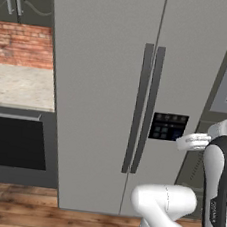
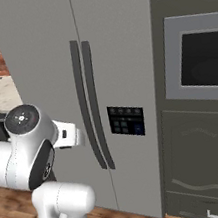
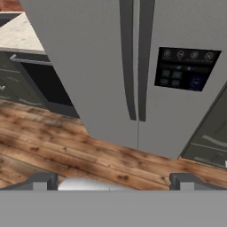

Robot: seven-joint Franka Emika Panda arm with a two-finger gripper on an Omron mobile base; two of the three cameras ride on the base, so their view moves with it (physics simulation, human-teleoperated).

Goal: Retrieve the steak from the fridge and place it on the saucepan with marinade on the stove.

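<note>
At the left a pale stone worktop [image 1: 18, 86] runs under a brick wall [image 1: 23, 44], a dark oven [image 1: 18, 146] set below it. The fridge [image 1: 99, 83] stands with both doors closed, its dark handles [image 1: 143, 109] side by side, the dispenser panel [image 1: 168, 126] on the right door. The gripper [image 3: 113, 181] faces it from well back, jaws spread wide and empty.

- Pale stone table [image 1: 18, 86] beneath a red brick wall [image 1: 23, 44].
- Dark oven [image 1: 18, 146] under it.
- Wall microwave [image 2: 201, 61].
- Wooden floor [image 3: 53, 146].
</note>
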